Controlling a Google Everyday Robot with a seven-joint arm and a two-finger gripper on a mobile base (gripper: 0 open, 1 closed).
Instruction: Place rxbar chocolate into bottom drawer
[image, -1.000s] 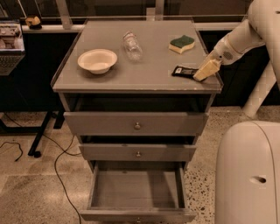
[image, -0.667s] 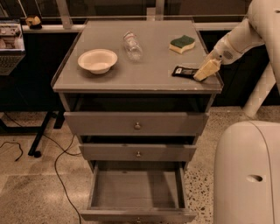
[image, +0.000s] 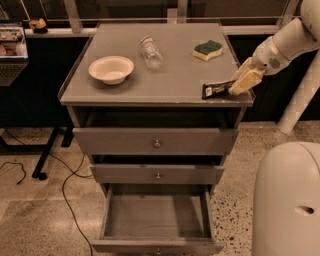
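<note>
Rxbar (image: 216, 90) just above cabinet top (image: 175, 77), front-right corner, long axis left-right along edge; gripper (image: 239, 83) holding its right end. One rxbar, sponge (image: 208, 50), bowl (image: 111, 69), jar (image: 150, 52); three drawers (image: 156, 141), bottom drawer (image: 155, 220) open.

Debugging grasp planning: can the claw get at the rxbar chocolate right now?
Yes, it already has it. The claw holds the rxbar chocolate's right end, near the cabinet top's front-right corner; nothing lies between them.
</note>
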